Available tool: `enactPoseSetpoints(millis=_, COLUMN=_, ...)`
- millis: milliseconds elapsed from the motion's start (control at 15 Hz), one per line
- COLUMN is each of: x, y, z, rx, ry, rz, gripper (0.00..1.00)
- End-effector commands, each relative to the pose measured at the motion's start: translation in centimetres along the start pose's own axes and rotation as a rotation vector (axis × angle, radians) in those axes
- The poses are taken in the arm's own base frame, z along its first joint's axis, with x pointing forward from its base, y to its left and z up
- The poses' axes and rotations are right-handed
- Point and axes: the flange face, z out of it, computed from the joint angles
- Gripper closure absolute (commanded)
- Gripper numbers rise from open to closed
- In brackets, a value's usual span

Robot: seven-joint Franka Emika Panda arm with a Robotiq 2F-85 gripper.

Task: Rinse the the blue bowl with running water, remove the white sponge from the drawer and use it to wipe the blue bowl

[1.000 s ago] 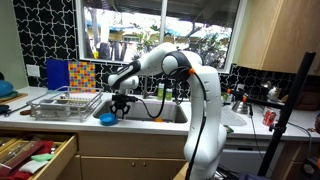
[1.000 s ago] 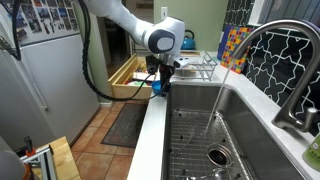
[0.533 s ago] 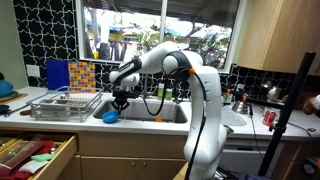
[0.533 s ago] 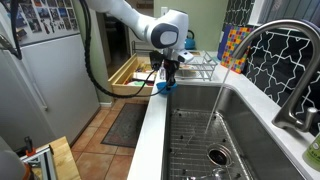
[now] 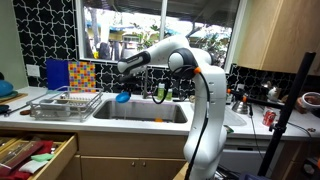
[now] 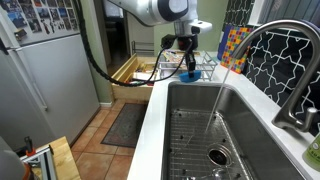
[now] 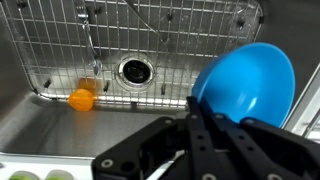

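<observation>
Now the blue bowl (image 5: pixel 122 97) is off the counter. One second ago it lay on the counter at the corner of the sink, with the gripper (image 5: pixel 122 90) coming down on it and the jaws partly open. Since then the jaws have closed firmly on the bowl's rim and the arm has lifted it.

In both exterior views the bowl hangs in the air under the gripper (image 6: pixel 188 63), left of centre in one frame and in the upper middle of the other. It is at the end of the sink (image 6: pixel 200 135) that lies nearest the dish rack (image 5: pixel 62 104). In the wrist view the blue bowl (image 7: pixel 245 85) fills the right side of the frame, tilted on its edge. The gripper (image 7: pixel 197 112) pinches its lower left rim, and the drain (image 7: pixel 135 70) and a small orange thing (image 7: pixel 82 99) lie far below on the sink floor.

I judge that the pick is finished and the rinse can begin. A thin stream of water (image 6: pixel 218 105) seems to fall from the faucet (image 6: pixel 262 50), well apart from the bowl, so the bowl must be carried along the sink to it.

The drawer (image 5: pixel 38 155) stands open in the lower left of the frame. Its contents are too small to tell the white sponge.
</observation>
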Motion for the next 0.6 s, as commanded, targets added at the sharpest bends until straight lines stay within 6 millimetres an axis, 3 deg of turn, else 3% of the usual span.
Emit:
enactPoseSetpoints(millis=0, x=0.7, y=0.5, z=-0.5, rx=-0.006, ry=0.017, rz=0.033, gripper=0.96)
enactPoseSetpoints(millis=267, x=1.0, y=0.7, z=-0.6, rx=-0.013, ry=0.024, rz=0.063, gripper=0.99)
enactPoseSetpoints(millis=333, x=2.3, y=0.9, z=0.7, rx=-0.046, ry=0.042, rz=0.178, gripper=0.99)
enactPoseSetpoints(millis=533, x=3.7, y=1.1, z=2.0, rx=-0.024, ry=0.013, rz=0.349, gripper=0.99)
